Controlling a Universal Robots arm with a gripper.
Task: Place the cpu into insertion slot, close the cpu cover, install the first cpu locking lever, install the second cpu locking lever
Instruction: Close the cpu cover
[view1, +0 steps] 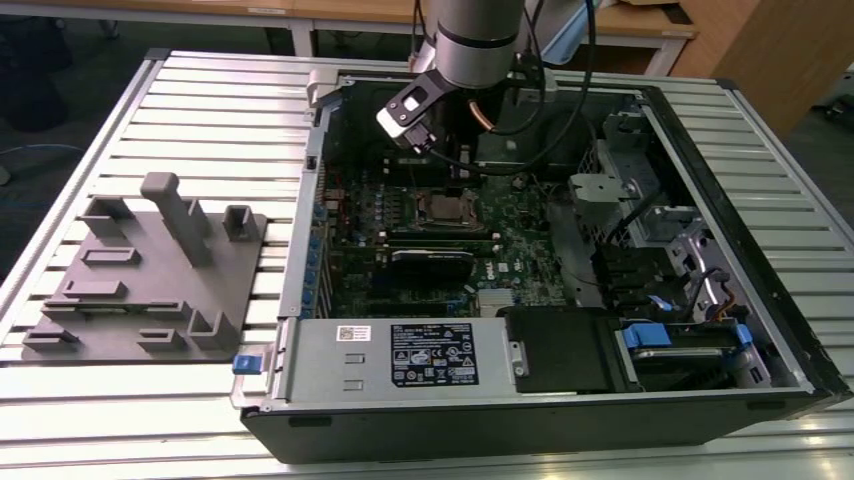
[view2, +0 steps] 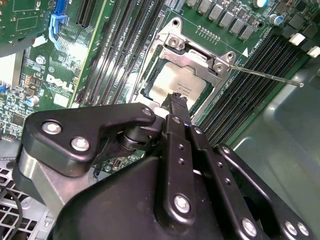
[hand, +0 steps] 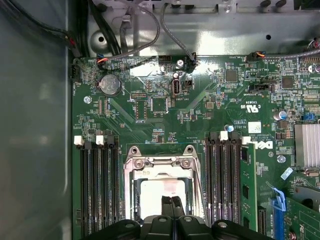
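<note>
The cpu (view2: 167, 85), a square chip with a silver-grey top, lies in the insertion slot (view1: 447, 207) on the green board. Over its edges lies the cpu cover (view2: 197, 56), a silver frame with a window, also seen in the first wrist view (hand: 160, 163). A thin wire locking lever (view2: 265, 75) sticks out sideways over the memory slots, unlatched. My gripper (view2: 178, 101) hangs just above the chip, its two black fingertips (hand: 167, 201) pressed together, shut on nothing. In the exterior view the gripper (view1: 451, 160) hovers over the socket.
The open computer case (view1: 747, 240) lies on a slatted metal table. Long black memory slots (hand: 97, 190) flank the socket on both sides. A black card (view1: 430, 262) sits nearer the front, with cables (view1: 561, 110) and drive bays on the exterior view's right. A grey fixture block (view1: 147, 270) stands on the exterior view's left.
</note>
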